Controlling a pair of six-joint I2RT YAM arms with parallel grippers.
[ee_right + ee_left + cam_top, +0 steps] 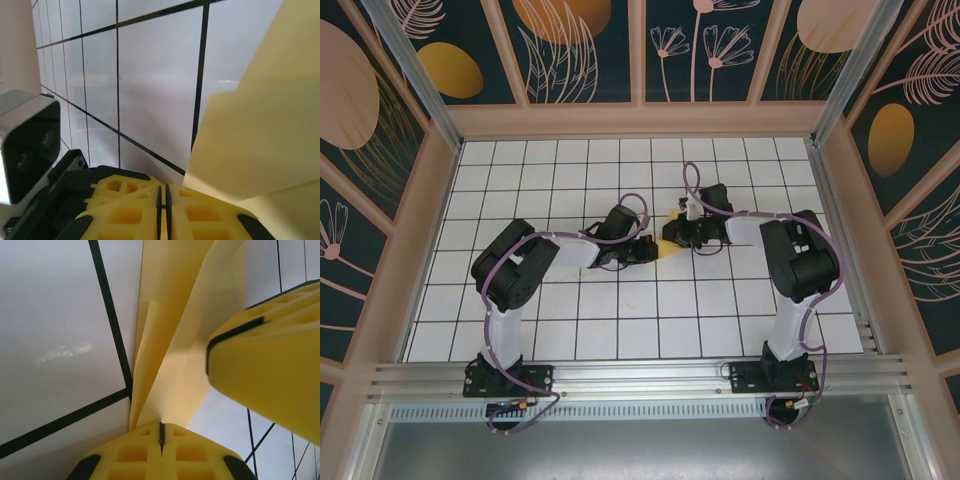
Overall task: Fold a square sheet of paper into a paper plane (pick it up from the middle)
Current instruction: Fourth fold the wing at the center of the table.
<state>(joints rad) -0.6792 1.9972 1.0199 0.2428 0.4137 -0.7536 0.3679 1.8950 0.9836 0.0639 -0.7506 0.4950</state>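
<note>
my left end effector (161,432) is closed, its two yellow fingers meeting in a dark seam. the narrow end of the folded paper (170,340) comes right out of that seam, so i take it as pinched there. from the left wrist, the paper rises away from the fingers in long yellow layers with a crease running up the middle, one flap spreading to the right. a finger (265,370) of my other arm sits close on the right of that view, yellow with a black edge, just beside the paper; i cannot tell whether it touches it.

my right end effector (162,200) is narrow, with only a thin slit between its fingers. from the right wrist, a sheet of the paper stands on the right with its lower corner down at the right-hand finger. i cannot tell whether any paper is inside the slit. a grey and black camera box (27,145) sits at the left edge of that view.

from above, both end effectors are tip to tip near the middle of the worktop (570,330), which is white tile with black lines. a small patch of yellow shows between them. dark walls (380,170) with orange ovals stand around the worktop.
</note>
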